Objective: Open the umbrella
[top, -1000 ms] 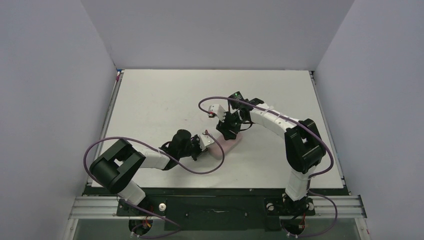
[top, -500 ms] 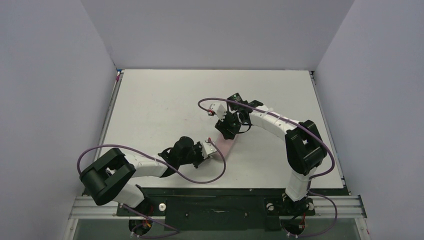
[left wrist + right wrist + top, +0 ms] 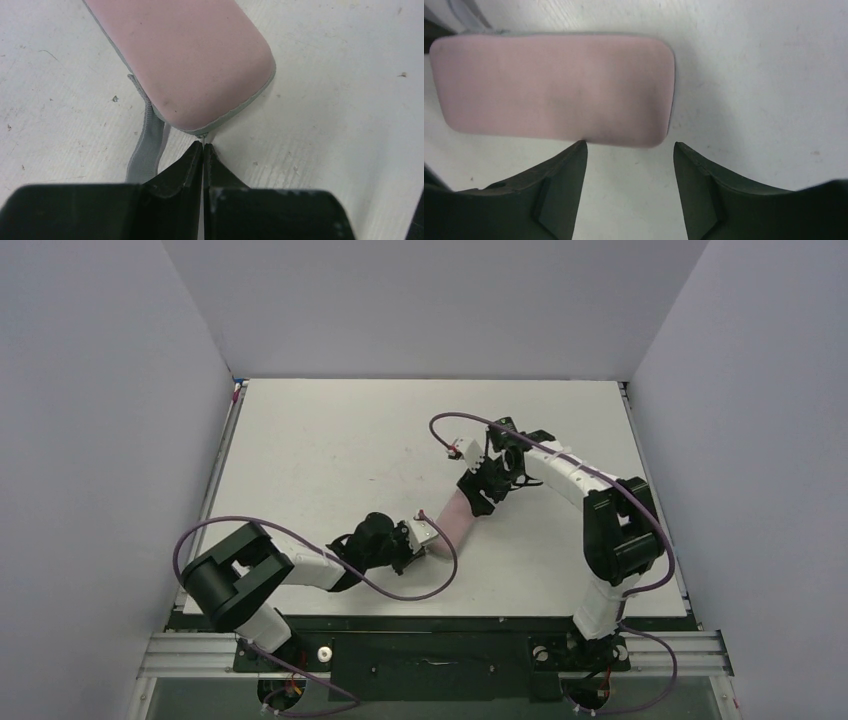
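Note:
No umbrella shows in any view. A pale pink oblong capsule case (image 3: 455, 512) lies slantwise on the table between the two arms. In the left wrist view the case (image 3: 190, 55) has a grey zip seam, and my left gripper (image 3: 203, 146) is shut on the small metal zipper pull (image 3: 202, 136) at the case's rounded near end. It shows in the top view (image 3: 430, 538) at the case's near-left end. My right gripper (image 3: 630, 145) is open and empty, its fingertips just beside the long side of the case (image 3: 554, 85), near the far-right end (image 3: 478, 492).
A grey fabric strap (image 3: 147, 145) hangs from the case's side onto the white table (image 3: 330, 440), just left of my left fingers. Purple cables loop off both wrists. Grey walls close in the table on three sides.
My right gripper has drawn back to the right, off the case, and now stands open beside it. The case now lies uncovered, slanting farther right. My left gripper stays at its near end.

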Motion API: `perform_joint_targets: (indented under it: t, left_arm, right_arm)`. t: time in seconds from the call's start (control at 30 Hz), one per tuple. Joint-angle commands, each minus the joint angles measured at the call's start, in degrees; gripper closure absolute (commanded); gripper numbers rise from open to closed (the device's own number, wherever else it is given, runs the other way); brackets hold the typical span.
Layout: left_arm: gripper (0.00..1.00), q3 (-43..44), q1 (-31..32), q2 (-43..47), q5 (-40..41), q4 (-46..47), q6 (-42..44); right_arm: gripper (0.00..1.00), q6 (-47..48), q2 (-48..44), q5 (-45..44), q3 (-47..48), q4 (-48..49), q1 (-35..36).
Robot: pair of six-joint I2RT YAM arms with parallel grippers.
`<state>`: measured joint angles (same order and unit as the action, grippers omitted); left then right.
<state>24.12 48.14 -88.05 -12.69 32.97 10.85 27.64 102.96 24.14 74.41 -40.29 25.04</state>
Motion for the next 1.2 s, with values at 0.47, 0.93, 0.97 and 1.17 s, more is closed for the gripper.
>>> perform_joint_targets:
  t: [0.47,0.93,0.97,1.17]
  left_arm:
    - [1.00,4.4,-7.0,-5.7,-6.5,7.4,8.9]
    - [1.00,6.0,-7.7,-7.9,-7.0,8.6,11.8]
    - [1.00,6.1,-7.7,-7.9,-7.0,8.6,11.7]
    - [1.00,5.7,-7.5,-7.5,-7.1,8.7,12.2]
  right_arm:
    - [0.20,63.3,-1.5,21.3,10.4,-27.9,-9.1]
    - [0.19,70.6,9.7,18.7,17.4,-29.9,-0.4]
    - [0.19,70.7,9.8,18.4,17.2,-30.2,-0.3]
    - [0.33,69.5,10.5,15.8,17.1,-31.0,1.4]
